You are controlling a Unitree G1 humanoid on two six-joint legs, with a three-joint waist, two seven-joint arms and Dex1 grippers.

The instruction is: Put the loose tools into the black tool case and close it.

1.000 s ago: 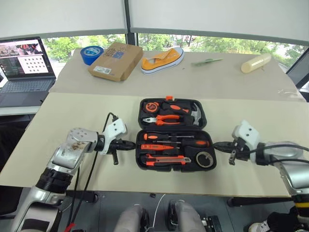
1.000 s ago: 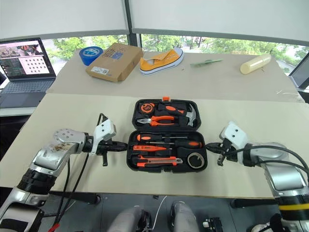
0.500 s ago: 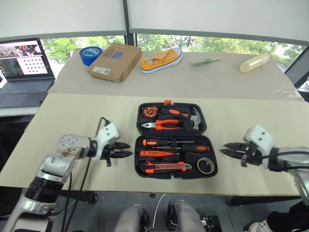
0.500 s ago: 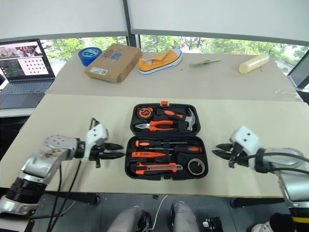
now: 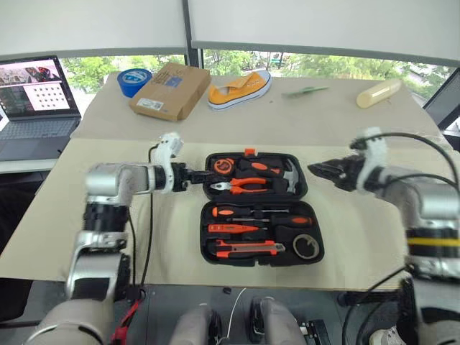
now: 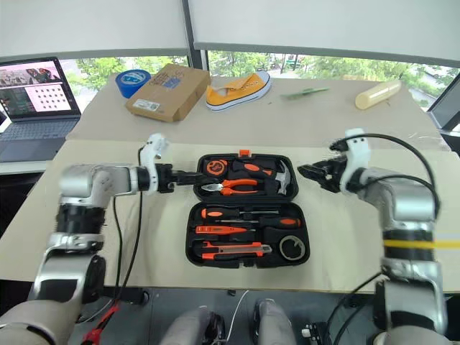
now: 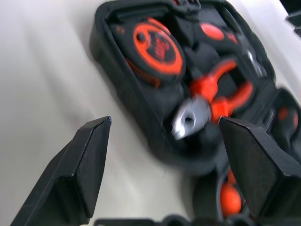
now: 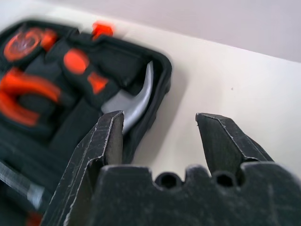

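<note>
Two grippers, left [image 5: 203, 175] and right [image 5: 314, 169], reach inward with fingers spread wide, empty, flanking the far half of the open tool case [image 5: 205, 237], tools seated inside.

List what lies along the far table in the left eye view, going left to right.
Laptop → blue tape roll → cardboard box → yellow shoe → green tool → cream cylinder.

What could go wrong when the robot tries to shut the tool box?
The two grippers, left and right, sit open at either end of the black tool case's far half. If only one lifts it, the lid may twist or slip. The hammer and pliers in that half could tumble out as it tips over. A tool sitting proud, like the tape roll, might stop it from latching.
</note>
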